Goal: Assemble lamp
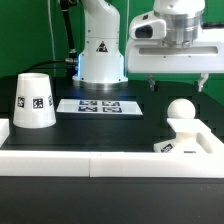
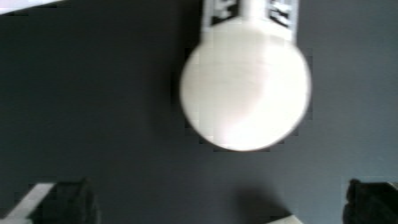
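Hovering above the bulb (image 1: 180, 112), the gripper (image 1: 175, 87) holds its jaws apart, empty; the bulb looks light, rigid, slippery (smooth round plastic), best pinched across its widest middle.

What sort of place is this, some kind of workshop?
Probably a robotics lab bench: a white robot arm at a black table, a marker board of printed tags, and a tagged shade.

A robotics lab: a black bench (image 1: 130, 125) carries the tagged marker board (image 1: 98, 105) and a white robot arm (image 1: 100, 50), with a green backdrop (image 1: 25, 35) behind.
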Robot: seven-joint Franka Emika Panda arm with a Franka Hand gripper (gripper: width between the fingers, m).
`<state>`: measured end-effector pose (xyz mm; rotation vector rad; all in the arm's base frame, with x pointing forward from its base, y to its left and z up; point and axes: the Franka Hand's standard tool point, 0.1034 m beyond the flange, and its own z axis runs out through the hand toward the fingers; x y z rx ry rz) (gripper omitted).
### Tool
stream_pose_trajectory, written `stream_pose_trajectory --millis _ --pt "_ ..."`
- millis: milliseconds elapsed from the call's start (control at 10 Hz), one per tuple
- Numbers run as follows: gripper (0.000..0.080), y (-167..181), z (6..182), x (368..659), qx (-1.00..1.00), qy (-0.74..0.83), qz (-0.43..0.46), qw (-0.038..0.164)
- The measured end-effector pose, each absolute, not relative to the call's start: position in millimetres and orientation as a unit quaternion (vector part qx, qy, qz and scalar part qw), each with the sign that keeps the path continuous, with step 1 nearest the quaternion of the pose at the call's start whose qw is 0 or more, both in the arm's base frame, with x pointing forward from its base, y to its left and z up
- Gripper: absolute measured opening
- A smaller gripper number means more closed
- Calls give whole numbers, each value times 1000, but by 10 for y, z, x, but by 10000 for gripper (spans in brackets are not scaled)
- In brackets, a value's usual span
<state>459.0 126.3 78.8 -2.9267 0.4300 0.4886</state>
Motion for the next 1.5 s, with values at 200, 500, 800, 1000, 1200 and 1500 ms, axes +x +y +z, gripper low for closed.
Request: stream_pose_trajectory --millis 200,500,800,1000,1200,1500 --pt "699 1261 785 4583 -953 163 237 94" --pt "699 1223 744 4526 -927 159 325 102" --pt "699 1279 640 4389 -900 158 394 98" --pt "699 1380 521 4367 -896 160 404 94" --pt "699 1433 475 4334 -896 155 406 91" --pt "699 1492 364 4277 -900 154 398 88"
